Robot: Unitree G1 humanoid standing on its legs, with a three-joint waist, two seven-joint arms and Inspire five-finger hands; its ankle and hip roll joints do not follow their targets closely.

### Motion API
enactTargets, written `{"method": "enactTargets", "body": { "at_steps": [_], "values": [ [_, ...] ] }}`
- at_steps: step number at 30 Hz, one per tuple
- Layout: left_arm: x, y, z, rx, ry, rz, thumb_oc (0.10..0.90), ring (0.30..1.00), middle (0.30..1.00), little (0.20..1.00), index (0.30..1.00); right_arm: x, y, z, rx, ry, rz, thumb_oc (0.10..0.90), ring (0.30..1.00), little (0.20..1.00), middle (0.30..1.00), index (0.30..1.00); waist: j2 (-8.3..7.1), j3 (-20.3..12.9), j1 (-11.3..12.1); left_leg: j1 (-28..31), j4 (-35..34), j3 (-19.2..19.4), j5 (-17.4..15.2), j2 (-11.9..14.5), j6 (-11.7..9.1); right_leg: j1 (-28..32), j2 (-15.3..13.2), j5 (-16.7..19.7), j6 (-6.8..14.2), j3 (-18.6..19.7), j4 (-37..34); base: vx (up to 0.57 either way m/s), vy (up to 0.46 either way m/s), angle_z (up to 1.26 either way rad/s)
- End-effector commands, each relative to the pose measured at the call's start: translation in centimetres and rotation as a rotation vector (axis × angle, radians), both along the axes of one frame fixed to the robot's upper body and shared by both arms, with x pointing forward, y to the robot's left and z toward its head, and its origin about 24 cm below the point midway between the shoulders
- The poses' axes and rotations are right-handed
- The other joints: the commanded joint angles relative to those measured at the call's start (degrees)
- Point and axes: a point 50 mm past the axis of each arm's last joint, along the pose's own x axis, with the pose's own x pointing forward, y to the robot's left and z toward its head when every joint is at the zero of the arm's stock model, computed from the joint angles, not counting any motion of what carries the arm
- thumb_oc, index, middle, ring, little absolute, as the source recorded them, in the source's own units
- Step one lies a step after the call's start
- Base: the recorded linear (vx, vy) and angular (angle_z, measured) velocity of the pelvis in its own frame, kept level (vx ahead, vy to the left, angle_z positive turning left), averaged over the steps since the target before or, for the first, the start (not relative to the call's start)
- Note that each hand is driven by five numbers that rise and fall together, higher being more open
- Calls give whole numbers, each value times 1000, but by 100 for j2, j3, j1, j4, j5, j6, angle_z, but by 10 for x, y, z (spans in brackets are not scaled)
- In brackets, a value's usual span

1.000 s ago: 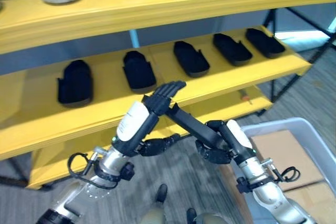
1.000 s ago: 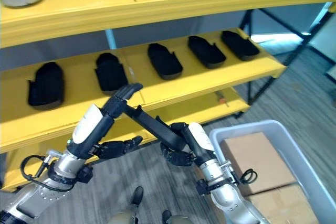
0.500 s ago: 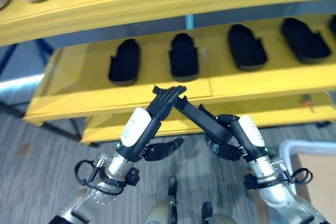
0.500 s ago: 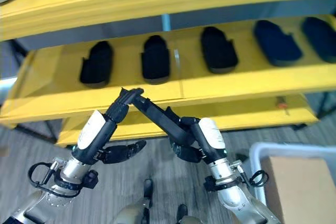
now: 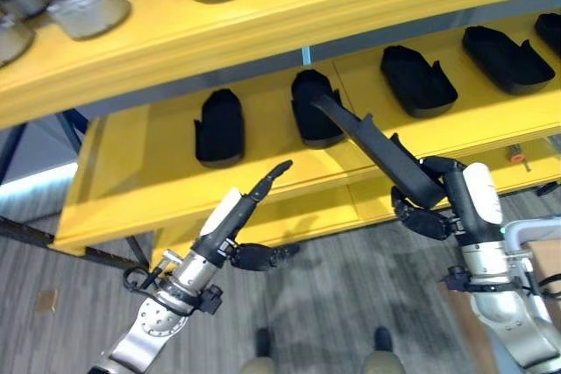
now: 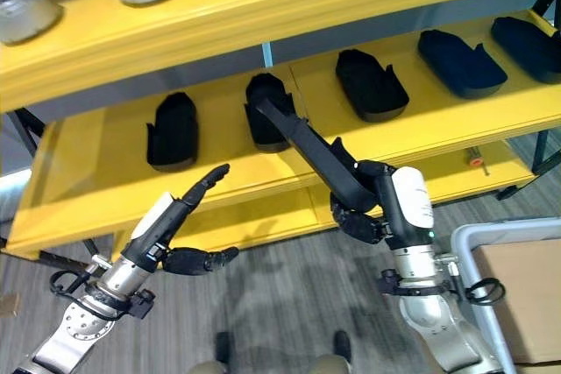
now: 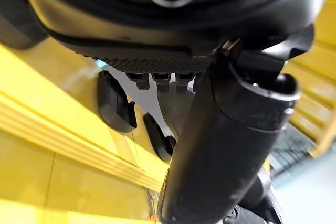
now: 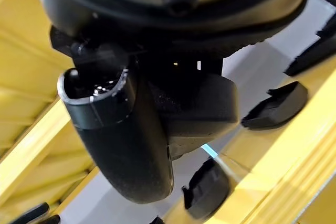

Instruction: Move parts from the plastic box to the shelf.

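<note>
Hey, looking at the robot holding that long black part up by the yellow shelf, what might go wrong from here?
1. The right robot hand grips the long black part at its lower end alone, so it might tilt or slip.
2. The part's far tip sits close to a black part already on the middle shelf and may knock it.
3. The left robot hand is open, giving no support.
</note>
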Motion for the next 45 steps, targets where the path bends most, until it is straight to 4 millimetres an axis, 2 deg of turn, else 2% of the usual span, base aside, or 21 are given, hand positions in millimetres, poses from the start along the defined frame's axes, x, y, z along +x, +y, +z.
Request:
{"method": "enactTargets", "body": {
  "at_steps": [1, 5, 6, 7, 9, 10, 12, 16, 22, 24, 25, 26, 28, 29, 31, 32, 33, 35, 40, 42, 45],
  "values": [
    [-9, 3, 42, -97, -159, -91, 900, 1000, 1000, 1000, 1000, -2, 18, 52, 52, -298, 130, 400, 300, 300, 300, 300, -82, -603, 143, 15, 221, -10, -206, 179, 237, -140, 192, 131, 73, -181, 105, -39, 478, 30],
    [-11, 6, 42, -75, -149, -105, 900, 1000, 1000, 1000, 1000, -6, 19, 49, 79, -294, 106, 400, 300, 300, 300, 300, -145, -551, 204, 141, 193, 324, -343, -33, 427, -322, -174, 442, 231, -614, 415, -40, 296, 11],
    [-16, 9, 40, -64, -143, -98, 900, 1000, 1000, 1000, 1000, -7, 21, 48, 105, -293, 118, 400, 300, 300, 300, 300, -176, -510, 282, 196, 196, 576, -403, -48, 489, -421, -232, 521, 273, -863, 636, -99, 228, -61],
    [-17, 9, 42, -12, -159, -123, 900, 1000, 1000, 1000, 1000, -9, 26, 47, 114, -298, 109, 400, 300, 300, 300, 300, -220, -491, 302, 122, 281, 695, -445, -84, 603, -427, 110, 182, 157, -972, 831, -102, 213, -98],
    [-15, 6, 45, 0, -168, -149, 900, 1000, 1000, 1000, 1000, -8, 26, 46, 123, -304, 94, 400, 300, 300, 300, 300, -253, -475, 266, 67, 294, 636, -442, -133, 683, -491, 535, -85, -1, -850, 1063, -34, 67, -49],
    [-11, 0, 47, 12, -168, -189, 900, 1000, 1000, 1000, 1000, -6, 27, 43, 118, -318, 82, 400, 300, 300, 300, 300, -279, -472, 188, 25, 239, 510, -416, -210, 679, -505, 1195, -434, -328, -626, 1035, 7, 18, 24],
    [-7, -8, 50, 22, -157, -235, 900, 1000, 1000, 1000, 1000, -6, 27, 44, 91, -332, 74, 400, 300, 300, 300, 300, -337, -452, 78, -28, 309, 402, -447, -359, 648, -428, 1522, -455, -463, -356, 791, 23, -4, 47],
    [1, -16, 50, 54, -149, -248, 900, 1000, 1000, 1000, 1000, -1, 29, 42, 13, -363, 75, 400, 300, 300, 300, 300, -300, -454, -7, -339, 669, 240, -498, -527, 622, -406, 1676, -250, -607, 43, 415, 2, -38, 32],
    [-9, -11, 43, 68, -120, -225, 900, 1000, 1000, 1000, 1000, -3, 23, 45, 1, -363, 86, 400, 300, 300, 300, 300, -291, -475, 44, -659, 1710, 216, -1007, -935, 663, -183, 1512, -51, -617, 264, 20, 41, -14, -1],
    [-9, -11, 43, 69, -126, -219, 900, 1000, 1000, 1000, 1000, 0, 26, 44, -12, -376, 95, 400, 300, 300, 300, 300, -296, -399, 57, -874, 2209, 204, -1009, -790, 617, -180, 1451, -59, -642, 304, 82, -56, 85, -4],
    [-8, -11, 43, 69, -126, -216, 900, 1000, 1000, 1000, 1000, 1, 28, 44, -9, -381, 99, 400, 300, 300, 300, 300, -288, -396, 43, -851, 2161, 221, -964, -649, 589, -207, 1435, -74, -644, 303, 130, -37, 268, -12],
    [-7, -11, 43, 61, -120, -201, 900, 1000, 1000, 1000, 1000, 2, 32, 45, -5, -395, 117, 400, 300, 300, 300, 300, -251, -457, 13, -590, 1595, 101, -715, -290, 504, -261, 1424, -127, -624, 366, 209, -7, 290, -17],
    [-7, -11, 44, 55, -118, -197, 900, 1000, 1000, 1000, 1000, 2, 31, 47, -6, -397, 121, 400, 300, 300, 300, 300, -239, -495, -10, -441, 1269, 43, -553, -82, 445, -281, 1400, -168, -624, 400, 252, 9, 346, -22],
    [-7, -11, 43, 52, -115, -202, 900, 1000, 1000, 1000, 1000, 2, 27, 52, -7, -403, 116, 400, 300, 300, 300, 300, -204, -550, -68, -316, 860, -15, -51, 421, 255, -298, 1344, -245, -627, 438, 300, -8, 443, -12],
    [-6, -13, 41, 31, -103, -205, 900, 1000, 1000, 1000, 1000, 4, 19, 61, -12, -420, 110, 400, 300, 300, 300, 300, -153, -542, -128, -204, 504, -164, 553, 972, 63, -307, 1199, -287, -607, 491, 352, -56, 627, 7],
    [-5, -13, 40, 10, -96, -198, 900, 1000, 1000, 1000, 1000, 7, 17, 63, -21, -427, 111, 400, 300, 300, 300, 300, -108, -531, -122, -177, 467, -298, 574, 1026, 43, -333, 1125, -293, -576, 555, 385, -111, 867, -3],
    [-3, -12, 37, 2, -60, -169, 900, 1000, 1000, 1000, 1000, 10, 18, 67, -67, -435, 144, 400, 300, 300, 300, 300, 3, -485, -74, -200, 564, -534, 394, 884, 41, -355, 1009, -270, -510, 687, 431, -85, 688, -23],
    [-3, -5, 30, 24, 1, -149, 900, 1000, 1000, 1000, 1000, 7, 19, 69, -98, -432, 171, 400, 300, 300, 300, 300, 38, -487, -55, -86, 488, -446, 79, 738, 51, -330, 813, -170, -360, 622, 383, -87, 617, -32],
    [-9, 15, 20, 78, 81, -162, 900, 1000, 1000, 1000, 1000, 8, 9, 75, -100, -432, 87, 400, 300, 300, 300, 300, -16, -567, 57, 31, 67, -158, -87, 334, 255, -224, 82, 343, 204, 203, 20, -118, 509, 2],
    [-9, 20, 20, 119, 84, -167, 900, 1000, 1000, 1000, 1000, 10, 7, 77, -69, -434, 64, 400, 300, 300, 300, 300, -85, -598, 173, 39, 72, -75, -223, 54, 391, -259, -168, 688, 279, -64, -81, -87, 415, 36],
    [-16, 26, 23, 111, 99, -161, 900, 1000, 1000, 1000, 1000, 5, 18, 76, -39, -441, 99, 400, 300, 300, 300, 300, -135, -541, 457, 205, -8, 410, -333, -67, 526, -470, -216, 868, 339, -834, 447, -99, 302, -17]
  ]
}}
